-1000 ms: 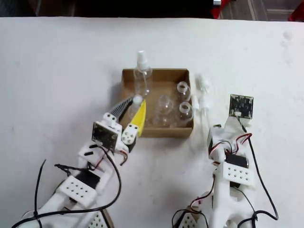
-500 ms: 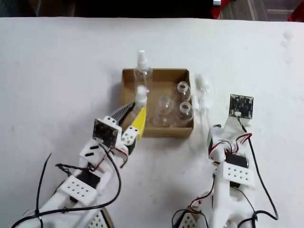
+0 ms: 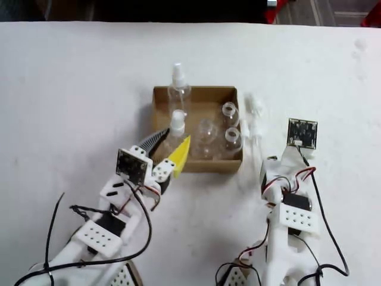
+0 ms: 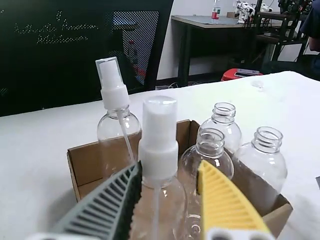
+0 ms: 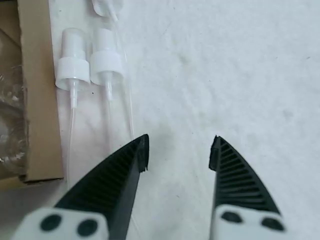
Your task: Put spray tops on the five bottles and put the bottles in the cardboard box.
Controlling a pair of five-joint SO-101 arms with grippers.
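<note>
The left gripper (image 3: 176,136) is spread either side of a capped bottle (image 3: 177,121) standing at 8 o'clock in the box (image 3: 196,90). It is best drawn straight back toward 7 o'clock, jaws wide, so the bottle doesn't tip. The right gripper (image 5: 178,142) hangs spread over the table, with loose tops (image 5: 105,62) at the box's 3 o'clock.

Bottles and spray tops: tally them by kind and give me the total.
Bottles with spray tops on: 2
Bottles with open necks: 3
Loose spray tops: 3
Total: 8
</note>
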